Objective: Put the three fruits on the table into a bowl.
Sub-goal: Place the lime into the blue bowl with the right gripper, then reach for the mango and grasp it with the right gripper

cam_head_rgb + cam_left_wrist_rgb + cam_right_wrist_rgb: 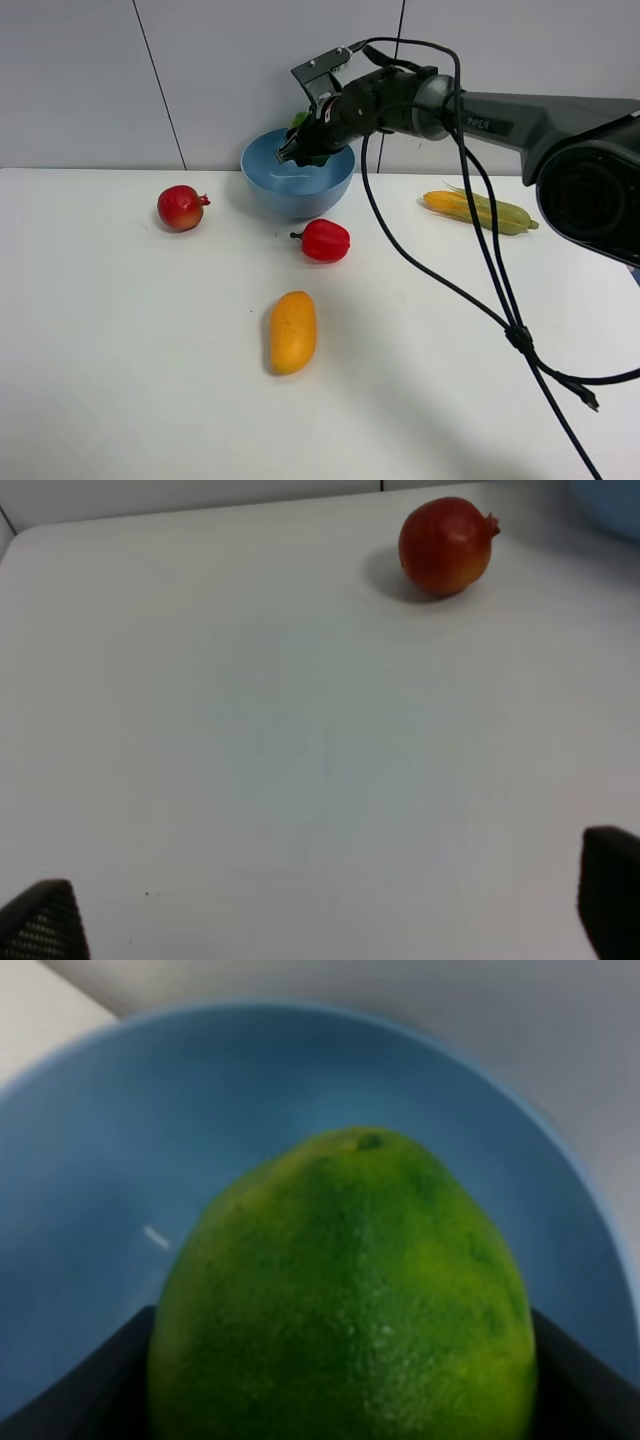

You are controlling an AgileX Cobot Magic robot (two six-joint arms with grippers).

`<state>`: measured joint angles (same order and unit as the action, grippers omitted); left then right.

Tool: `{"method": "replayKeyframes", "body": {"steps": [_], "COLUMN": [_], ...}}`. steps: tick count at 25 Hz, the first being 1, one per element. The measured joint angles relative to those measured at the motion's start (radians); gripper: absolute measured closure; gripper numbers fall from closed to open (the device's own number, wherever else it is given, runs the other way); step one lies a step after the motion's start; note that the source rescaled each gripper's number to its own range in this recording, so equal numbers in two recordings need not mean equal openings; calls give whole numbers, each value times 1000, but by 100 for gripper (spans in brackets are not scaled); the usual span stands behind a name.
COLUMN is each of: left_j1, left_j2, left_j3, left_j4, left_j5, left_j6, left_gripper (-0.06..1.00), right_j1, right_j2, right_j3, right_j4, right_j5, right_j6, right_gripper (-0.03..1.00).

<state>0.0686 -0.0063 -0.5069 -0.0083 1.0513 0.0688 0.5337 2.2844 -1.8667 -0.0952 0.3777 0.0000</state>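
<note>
My right gripper (305,145) is shut on the green oval fruit (345,1300) and holds it over the light-blue bowl (265,180) at the back of the white table (120,340). The bowl's inside (110,1190) fills the right wrist view behind the fruit. The red pomegranate (181,207) lies left of the bowl and also shows in the left wrist view (446,546). The yellow-orange mango (293,331) lies in the middle of the table. My left gripper (330,920) is open and empty above bare table; it is out of the high view.
A red bell pepper (323,240) lies just in front of the bowl. A corn cob (478,211) lies at the back right. The right arm's black cable (500,300) hangs down over the right side of the table.
</note>
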Motion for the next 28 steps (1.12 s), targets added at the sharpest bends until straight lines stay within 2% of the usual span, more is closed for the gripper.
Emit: {"method": "replayKeyframes", "body": {"steps": [3, 4, 6, 7, 8, 10, 13, 16, 20, 24, 28], "left_j1": [0, 0, 0, 0, 0, 0, 0, 0, 0, 0, 0], "left_j2": [0, 0, 0, 0, 0, 0, 0, 0, 0, 0, 0], "left_j3": [0, 0, 0, 0, 0, 0, 0, 0, 0, 0, 0], "left_j4": [0, 0, 0, 0, 0, 0, 0, 0, 0, 0, 0], "left_j5": [0, 0, 0, 0, 0, 0, 0, 0, 0, 0, 0], "left_j6": [1, 1, 1, 1, 1, 1, 1, 1, 1, 1, 1], "left_gripper": [-6, -6, -6, -6, -6, -6, -6, -6, -6, -6, -6], "right_j1": [0, 0, 0, 0, 0, 0, 3, 19, 54, 107, 156], "right_j2": [8, 8, 8, 8, 8, 8, 6, -15, -109, -212, -246], "right_j3": [-1, -1, -2, -4, -5, -5, -5, -5, -5, -10, -13], "right_j4": [-10, -10, -10, -10, -10, -10, -10, 0, 103, 194, 221], "right_j5": [18, 18, 17, 17, 16, 16, 25, 83, 194, 368, 615], "right_j6": [-17, -17, -16, -16, -16, -16, -16, -13, 20, 91, 172], "right_gripper": [97, 92, 47, 29, 16, 4, -2, -2, -3, -3, -3]}}
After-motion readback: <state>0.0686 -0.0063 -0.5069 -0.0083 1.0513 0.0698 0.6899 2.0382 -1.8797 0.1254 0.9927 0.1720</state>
